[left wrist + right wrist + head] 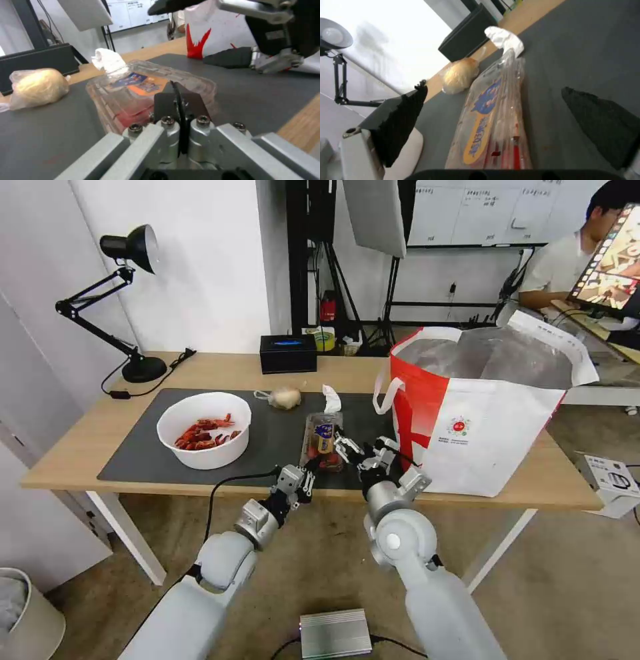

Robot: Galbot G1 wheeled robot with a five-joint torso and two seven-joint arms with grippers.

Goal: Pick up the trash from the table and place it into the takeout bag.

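here, a clear plastic tray (323,441) of small red fruits is seen lying on the dark mat (133,447) of the table (73,447), just beside the takeout bag (480,440). the right gripper (351,450) is poised at the tray's near end with its fingers (403,122) spread wide, the tray framed between them in the right wrist view and nothing yet clamped. the left gripper (308,473) is held low at the table's front edge, at the tray's near left corner, its black pads (178,102) pressed together on the thin edge there. a crumpled tissue (331,398) touches the tray's far end, a small knotted bag (283,397) lies near it, and a white bowl (204,430) of red shells stands further to the left. the tray is judged light but thin-walled, springy and slippery, likely to buckle or pop open if squeezed hard; a gentle hold across its narrow width, over the firmer rim, looks safest.
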